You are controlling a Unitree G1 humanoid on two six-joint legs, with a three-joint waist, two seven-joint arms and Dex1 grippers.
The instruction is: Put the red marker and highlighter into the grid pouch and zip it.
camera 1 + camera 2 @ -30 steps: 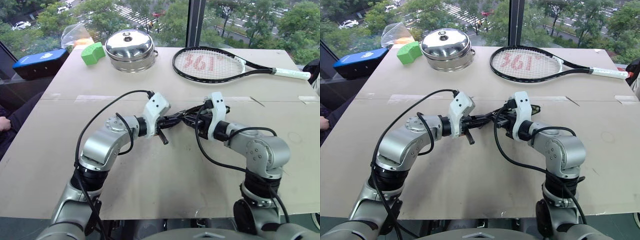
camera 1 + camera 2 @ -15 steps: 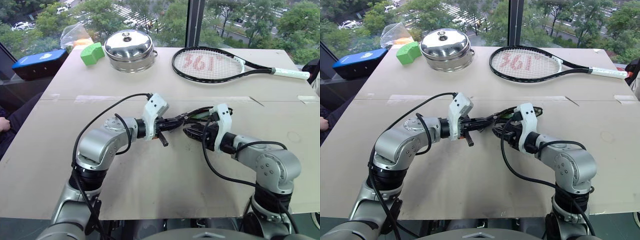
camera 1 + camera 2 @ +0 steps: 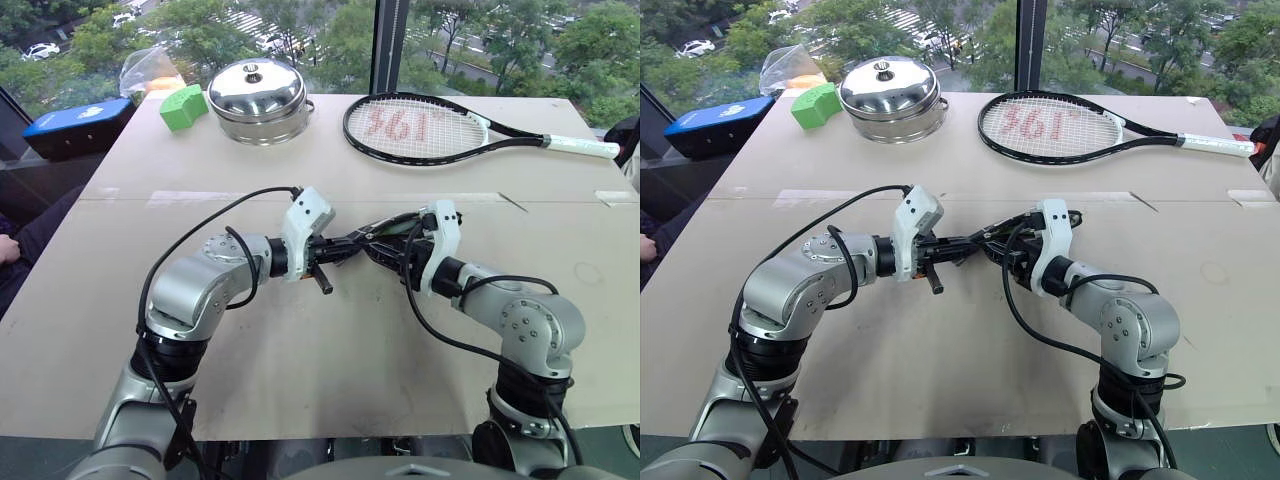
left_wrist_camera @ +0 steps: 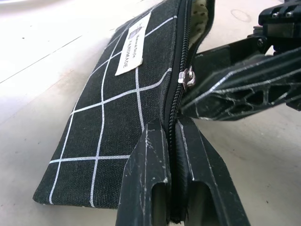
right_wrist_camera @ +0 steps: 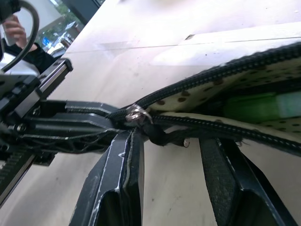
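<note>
Now left fingers (image 4: 171, 155) pinch grid pouch (image 4: 117, 108).

Both tools (image 3: 985, 247) at grid pouch (image 3: 1025, 222)

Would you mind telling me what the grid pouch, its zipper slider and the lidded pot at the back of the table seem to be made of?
The grid pouch looks like matte black woven fabric: a canvas-like weave with white grid lines and a sewn label. Its zipper slider seems to be shiny silver metal, catching a glint. The lidded pot appears to be polished stainless steel, mirror-bright and reflecting its surroundings.
</note>
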